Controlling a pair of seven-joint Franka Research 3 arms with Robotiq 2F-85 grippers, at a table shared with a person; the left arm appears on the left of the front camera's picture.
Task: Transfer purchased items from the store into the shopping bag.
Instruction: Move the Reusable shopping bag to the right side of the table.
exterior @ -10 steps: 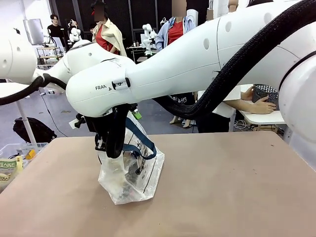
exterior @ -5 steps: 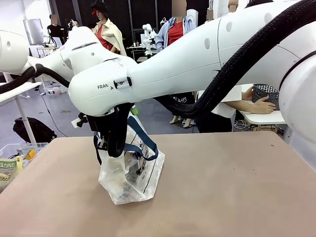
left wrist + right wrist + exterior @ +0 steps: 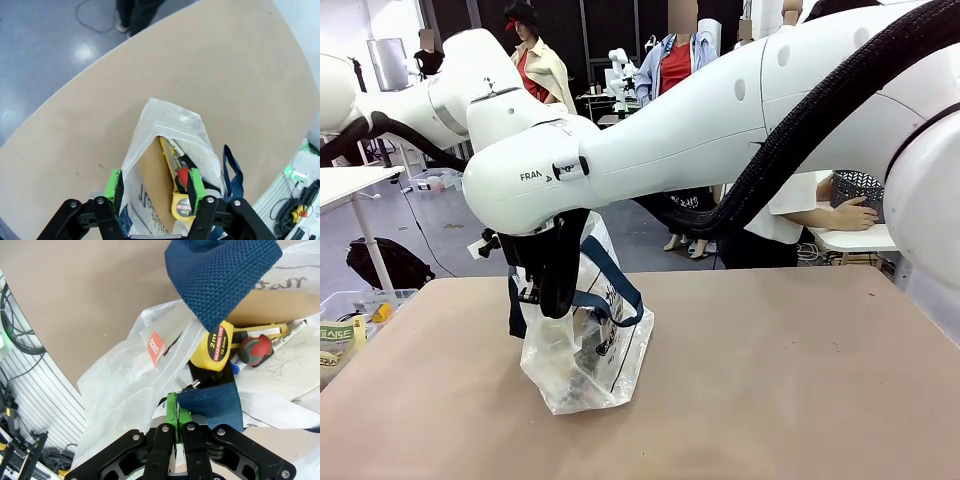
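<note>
Upright, open, crinkly translucent shopping bag (image 3: 572, 372)

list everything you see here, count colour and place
translucent whitish crinkly plastic shopping bag: one, whitish with navy strap handles, standing on the table, left of middle
round yellow tape measure: one, yellow with black label, inside the bag
slim yellow bar-shaped tool: one, yellow, inside the bag
small red rounded item: one, red, beside the tape measure; kind unclear
flat brown cardboard piece: one, brown, upright in the bag
tan table: one, tan, foreground
dark grey perforated plastic basket: one, far right
clear plastic bin: one, left edge
person's hand: one, on the basket
left gripper: black, green pads, open over the bag's mouth
right gripper: shut on the bag's rim
</note>
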